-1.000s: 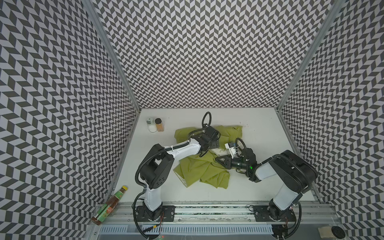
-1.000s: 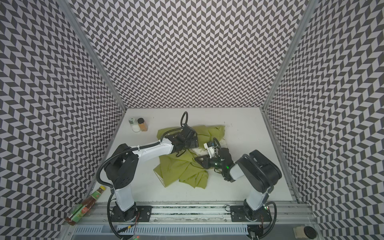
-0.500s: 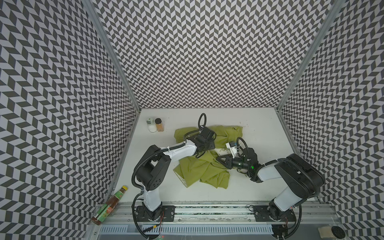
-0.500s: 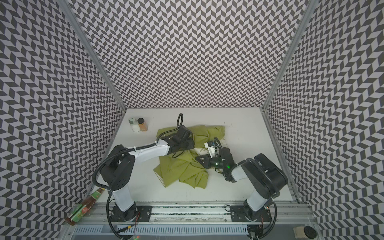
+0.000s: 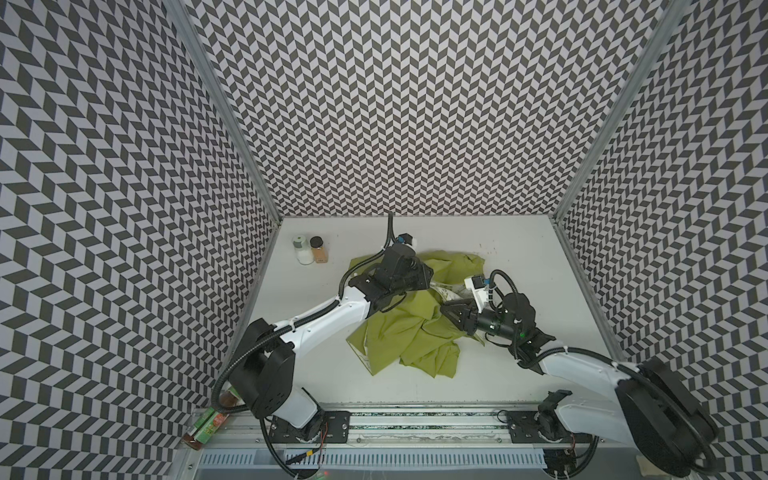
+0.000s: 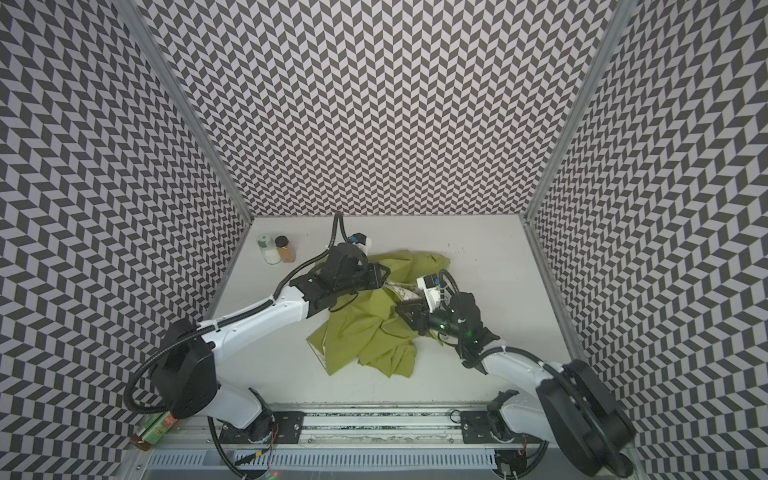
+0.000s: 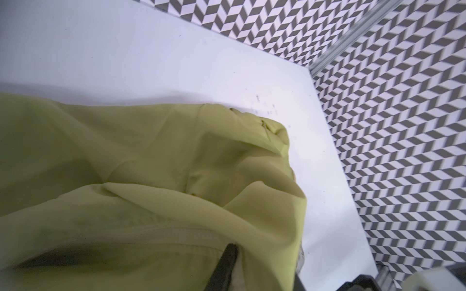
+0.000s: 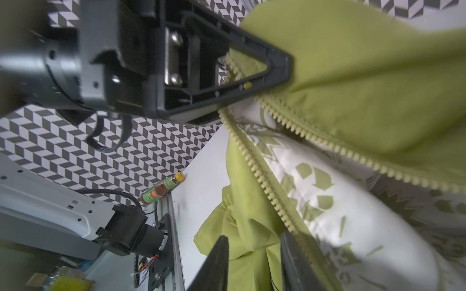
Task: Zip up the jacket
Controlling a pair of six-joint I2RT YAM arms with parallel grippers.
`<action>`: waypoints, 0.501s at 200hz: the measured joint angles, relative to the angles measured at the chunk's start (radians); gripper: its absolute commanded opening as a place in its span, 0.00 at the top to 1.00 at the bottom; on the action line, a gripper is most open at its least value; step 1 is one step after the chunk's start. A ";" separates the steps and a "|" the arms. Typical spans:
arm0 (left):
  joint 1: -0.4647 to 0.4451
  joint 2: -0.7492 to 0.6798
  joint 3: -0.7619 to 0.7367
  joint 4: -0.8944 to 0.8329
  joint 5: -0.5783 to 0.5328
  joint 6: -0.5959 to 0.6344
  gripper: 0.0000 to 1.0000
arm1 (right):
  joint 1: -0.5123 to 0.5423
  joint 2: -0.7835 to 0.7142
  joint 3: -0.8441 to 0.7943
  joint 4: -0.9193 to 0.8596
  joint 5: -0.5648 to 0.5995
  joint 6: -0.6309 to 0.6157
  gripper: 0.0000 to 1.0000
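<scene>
showing the jacket (image 5: pixel 409 332) crumpled on the table (image 5: pixel 324 365) between both arms; left gripper (image 5: pixel 428 277) fingers pinch one raised zipper edge (image 8: pixel 327 141), right gripper (image 8: pixel 254 238) fingers stand spread beside the other toothed edge (image 8: pixel 254 168), printed white lining (image 8: pixel 353 216) exposed between them.

Item count: one jacket (image 5: pixel 399 332); two small jars, one white jar (image 5: pixel 303 251) and one brown jar (image 5: pixel 319 253); one sauce bottle (image 5: pixel 207 428); two robot arms, each with one claw: left claw (image 5: pixel 428 275), right claw (image 5: pixel 446 311).
</scene>
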 measured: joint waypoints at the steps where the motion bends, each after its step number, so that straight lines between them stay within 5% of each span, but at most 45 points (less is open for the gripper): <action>1: 0.000 -0.006 -0.006 0.000 0.004 0.000 0.74 | 0.000 -0.006 0.000 -0.003 0.002 0.000 0.54; 34: 0.004 -0.165 -0.158 0.029 0.095 0.003 0.73 | 0.002 -0.280 -0.006 -0.114 0.138 -0.117 0.44; 62: 0.004 -0.319 -0.305 0.049 0.158 -0.009 0.68 | 0.041 -0.315 -0.016 -0.152 0.232 -0.224 0.36; 84: 0.004 -0.437 -0.440 0.076 0.193 -0.040 0.37 | 0.125 -0.225 -0.010 -0.187 0.309 -0.307 0.32; 100: 0.005 -0.505 -0.522 0.082 0.198 -0.073 0.29 | 0.185 -0.147 -0.010 -0.199 0.352 -0.357 0.34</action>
